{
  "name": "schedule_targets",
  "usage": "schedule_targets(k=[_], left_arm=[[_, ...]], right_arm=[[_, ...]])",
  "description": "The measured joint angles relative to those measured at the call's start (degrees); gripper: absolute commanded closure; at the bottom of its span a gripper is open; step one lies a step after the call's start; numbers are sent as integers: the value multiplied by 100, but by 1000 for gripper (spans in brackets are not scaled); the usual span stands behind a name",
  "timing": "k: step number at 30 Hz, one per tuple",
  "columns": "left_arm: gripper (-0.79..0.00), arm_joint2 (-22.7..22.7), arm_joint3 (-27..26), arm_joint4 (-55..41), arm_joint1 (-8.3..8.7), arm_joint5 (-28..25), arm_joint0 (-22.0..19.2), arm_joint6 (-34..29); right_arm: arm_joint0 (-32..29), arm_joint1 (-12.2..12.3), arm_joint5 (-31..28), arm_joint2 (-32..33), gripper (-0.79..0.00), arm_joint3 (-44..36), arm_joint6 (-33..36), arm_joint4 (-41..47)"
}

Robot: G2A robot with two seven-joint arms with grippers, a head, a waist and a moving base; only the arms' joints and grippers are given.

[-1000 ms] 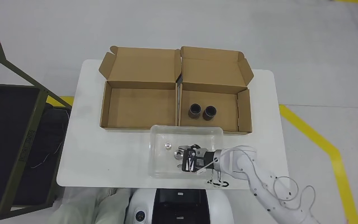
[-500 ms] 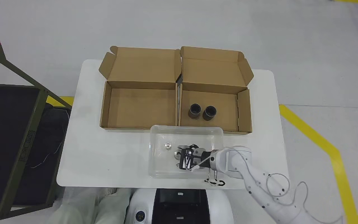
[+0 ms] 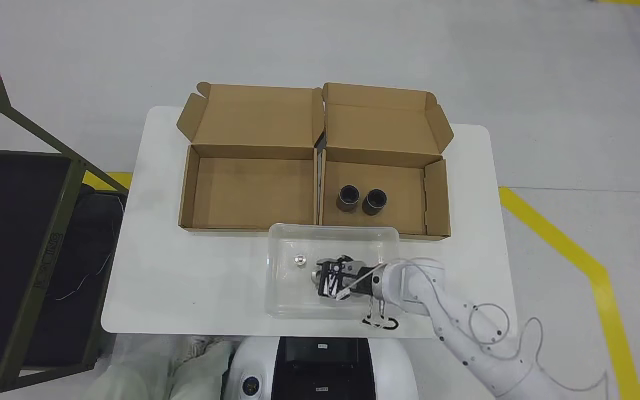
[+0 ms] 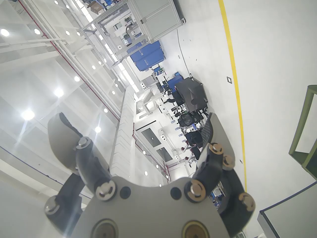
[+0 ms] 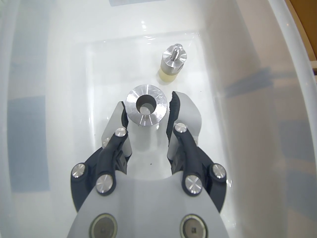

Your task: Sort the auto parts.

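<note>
Metal ring (image 5: 156,100) sits in the clear bin (image 3: 333,228) at the near edge of the tabletop (image 3: 160,250), right gripper (image 5: 148,100) spread either side of it, stud (image 5: 173,61) just left; left gripper (image 4: 135,122) also spread.

Silver ring (image 5: 146,108): short machined collar with a round bore, standing bore-up on the floor of the clear bin (image 3: 333,229).
Silver stud (image 5: 173,61): small cylinder on a pale base, thin tip up, left of the ring and apart from it.
Dark cylinders (image 3: 348,197): two, upright, side by side in the right cardboard box (image 3: 436,195).
Clear bin: near side of the bench (image 3: 160,250), just in front of the right box.
</note>
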Motion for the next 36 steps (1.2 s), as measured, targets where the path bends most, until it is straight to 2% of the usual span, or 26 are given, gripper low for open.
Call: schedule_targets(k=[8,29,36], left_arm=[[-785,0,0,0,0,0,0,0],[-785,0,0,0,0,0,0,0],[-785,0,0,0,0,0,0,0]], right_arm=[[-64,19,-53,85,0,-246,-37,236],[-207,106,-93,560,0,-1172,65,1119],[-202,102,375,796,0,-1434,-190,1344]])
